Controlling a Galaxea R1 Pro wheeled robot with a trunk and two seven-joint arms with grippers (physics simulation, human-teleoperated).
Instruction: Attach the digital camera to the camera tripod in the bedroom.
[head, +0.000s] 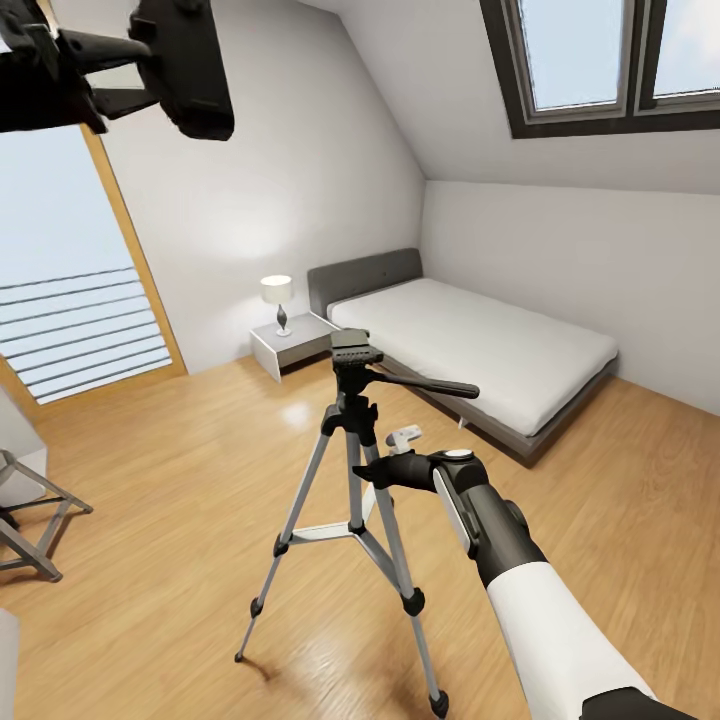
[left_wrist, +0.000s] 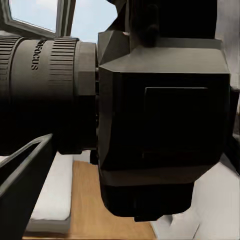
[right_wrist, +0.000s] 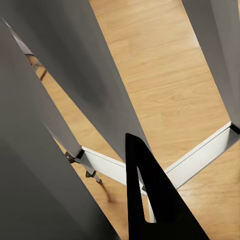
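head view: silver-legged camera tripod with black pan head (head: 352, 470) upright on light wood floor (head: 180, 520), near grey low bed (head: 480, 350). right gripper (head: 385, 470) at tripod's centre column, fingers' state unclear. left wrist view: boxy black digital camera (left_wrist: 150, 125) clamped in left gripper's fingers (left_wrist: 22, 185). right wrist view: tripod legs close.

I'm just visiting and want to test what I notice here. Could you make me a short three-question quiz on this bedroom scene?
1. True or false: the camera is already mounted on the tripod.
2. Which gripper reaches in at the tripod's centre column?
A. left gripper
B. right gripper
C. both
3. Fill in: the lamp stands on a nightstand beside the ____.

Key:
1. False. The camera is held up high by the left gripper, apart from the tripod head.
2. B.
3. bed.
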